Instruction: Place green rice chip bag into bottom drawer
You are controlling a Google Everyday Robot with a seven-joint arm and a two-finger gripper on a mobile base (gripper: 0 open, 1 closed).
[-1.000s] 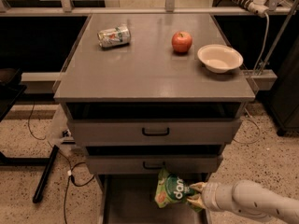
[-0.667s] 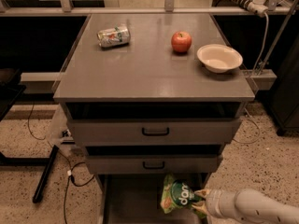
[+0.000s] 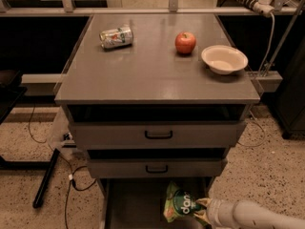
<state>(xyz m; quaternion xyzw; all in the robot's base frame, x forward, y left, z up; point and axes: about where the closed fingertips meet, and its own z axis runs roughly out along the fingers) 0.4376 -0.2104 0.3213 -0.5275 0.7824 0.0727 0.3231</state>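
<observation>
The green rice chip bag [image 3: 178, 204] is a glossy green bag with white lettering. It hangs low over the open bottom drawer [image 3: 131, 205], toward the drawer's right side. My gripper [image 3: 202, 210] comes in from the lower right on a white arm and is shut on the bag's right edge. The drawer is pulled out, with a plain grey floor. Whether the bag touches the floor is not clear.
Two upper drawers with black handles [image 3: 158, 135] are closed above. On the cabinet top lie a green-and-silver can [image 3: 116, 36], a red apple [image 3: 185, 42] and a beige bowl [image 3: 224, 59]. Cables and a black pole lie on the floor at left [image 3: 45, 178].
The bag and my gripper have moved down toward the drawer floor and slightly toward the camera. The bag now sits lower over the open bottom drawer.
</observation>
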